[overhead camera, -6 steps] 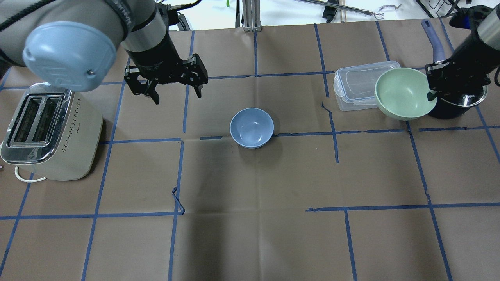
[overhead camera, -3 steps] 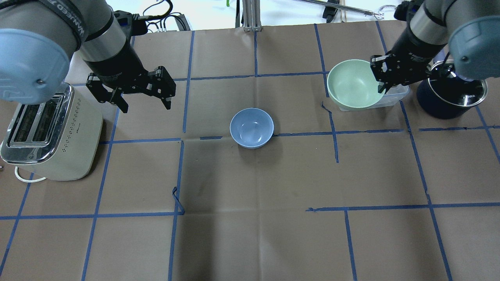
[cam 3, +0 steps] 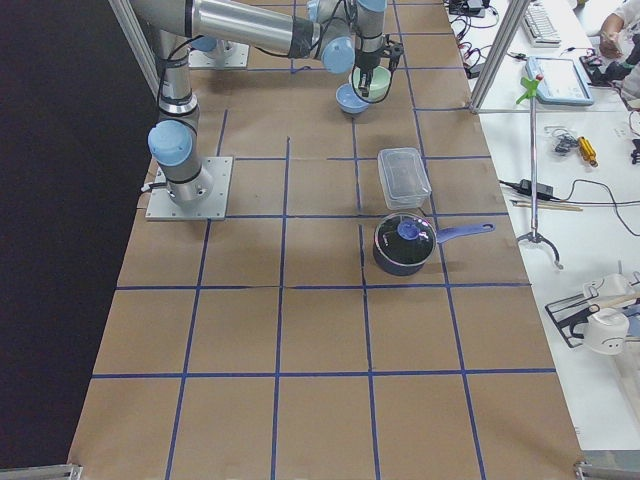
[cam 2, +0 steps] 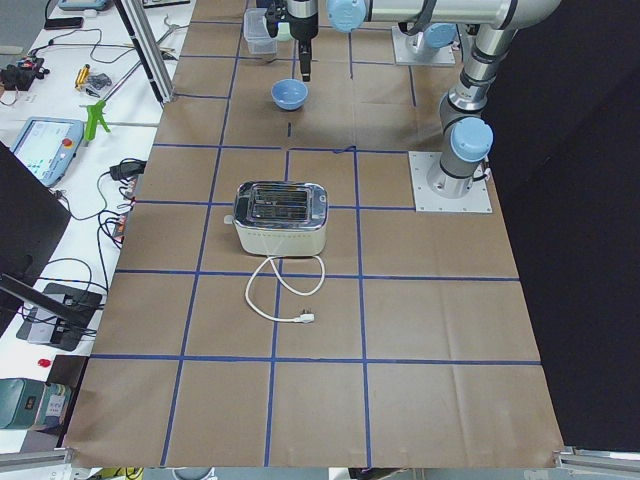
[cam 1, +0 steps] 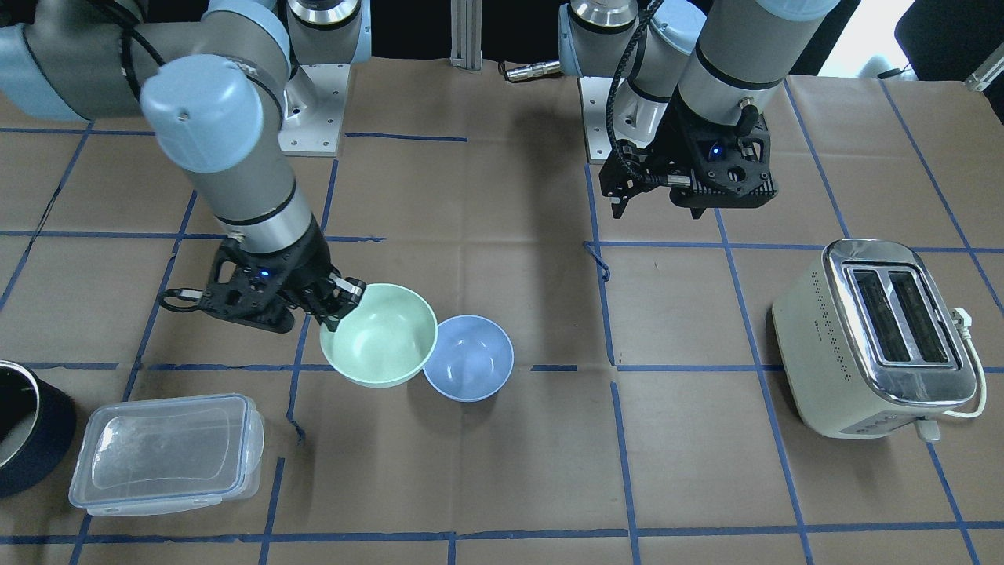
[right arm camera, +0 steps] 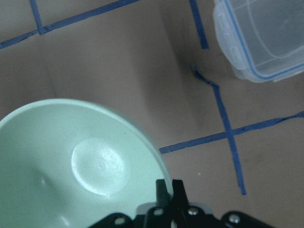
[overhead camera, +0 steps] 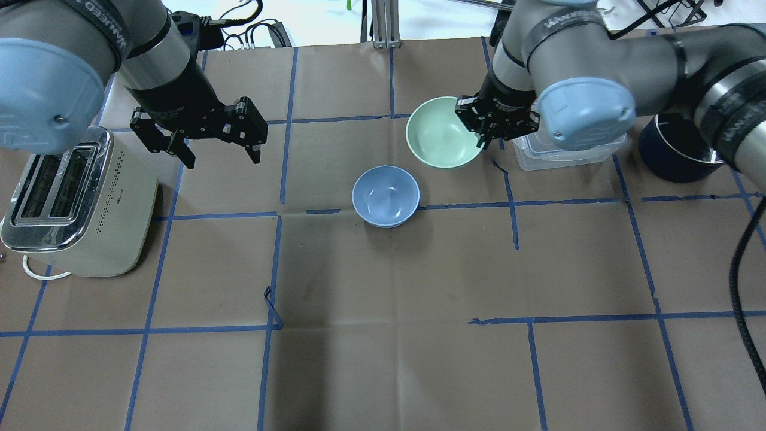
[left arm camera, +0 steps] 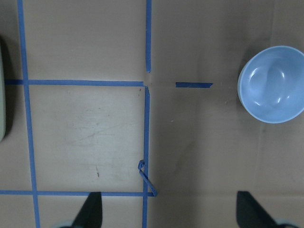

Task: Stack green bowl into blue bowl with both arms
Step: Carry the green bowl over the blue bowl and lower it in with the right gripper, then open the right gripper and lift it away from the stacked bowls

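The pale green bowl (overhead camera: 440, 131) hangs above the table, pinched at its rim by my right gripper (overhead camera: 480, 136), which is shut on it. In the overhead view it is just beyond and right of the blue bowl (overhead camera: 386, 196). In the front view the green bowl (cam 1: 376, 333) overlaps the edge of the blue bowl (cam 1: 469, 357). The right wrist view shows the green bowl (right arm camera: 71, 161) under the closed fingers (right arm camera: 164, 190). My left gripper (overhead camera: 222, 157) is open and empty, high above the table left of the blue bowl. The left wrist view shows the blue bowl (left arm camera: 271, 84).
A cream toaster (overhead camera: 72, 197) stands at the left edge. A clear lidded container (overhead camera: 574, 157) and a dark navy pot (overhead camera: 676, 158) sit at the back right, partly under my right arm. Brown paper with blue tape lines covers the table.
My right arm has carried the green bowl left, from beside the pot, over the container, to near the blue bowl. My left gripper moved back left, then held still.
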Motion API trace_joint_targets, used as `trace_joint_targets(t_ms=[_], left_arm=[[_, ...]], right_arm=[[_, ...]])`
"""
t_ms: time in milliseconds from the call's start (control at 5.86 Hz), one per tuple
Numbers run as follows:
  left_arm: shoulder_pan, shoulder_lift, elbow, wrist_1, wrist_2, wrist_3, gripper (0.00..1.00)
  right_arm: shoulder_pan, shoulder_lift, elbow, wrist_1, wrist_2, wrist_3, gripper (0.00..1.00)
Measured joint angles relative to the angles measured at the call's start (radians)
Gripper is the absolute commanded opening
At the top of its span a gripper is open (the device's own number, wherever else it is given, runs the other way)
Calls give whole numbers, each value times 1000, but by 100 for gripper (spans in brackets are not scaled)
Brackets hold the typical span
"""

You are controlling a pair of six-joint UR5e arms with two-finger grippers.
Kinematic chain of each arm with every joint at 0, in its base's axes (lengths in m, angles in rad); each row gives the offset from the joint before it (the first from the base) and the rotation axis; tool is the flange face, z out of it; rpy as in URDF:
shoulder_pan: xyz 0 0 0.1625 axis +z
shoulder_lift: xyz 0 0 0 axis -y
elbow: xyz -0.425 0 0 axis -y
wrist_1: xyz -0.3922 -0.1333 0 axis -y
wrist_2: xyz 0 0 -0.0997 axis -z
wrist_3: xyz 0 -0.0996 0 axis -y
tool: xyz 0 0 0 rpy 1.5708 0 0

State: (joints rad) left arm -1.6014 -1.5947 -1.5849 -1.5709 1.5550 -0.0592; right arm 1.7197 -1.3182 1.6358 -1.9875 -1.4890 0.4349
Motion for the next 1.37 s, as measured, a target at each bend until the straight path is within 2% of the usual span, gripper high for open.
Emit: trace_joint_targets(t_ms=[512, 1195, 1366], left_arm=[[-2, -11, -5, 21, -4, 2, 99], [-5, -10, -13, 26, 1, 7, 99], [-3, -10, -9, 26, 1, 11, 99]], right_arm=[[126, 113, -37, -20, 1, 112, 4], [136, 152, 12, -23, 3, 111, 6], [136, 160, 14, -23, 4, 113, 59]])
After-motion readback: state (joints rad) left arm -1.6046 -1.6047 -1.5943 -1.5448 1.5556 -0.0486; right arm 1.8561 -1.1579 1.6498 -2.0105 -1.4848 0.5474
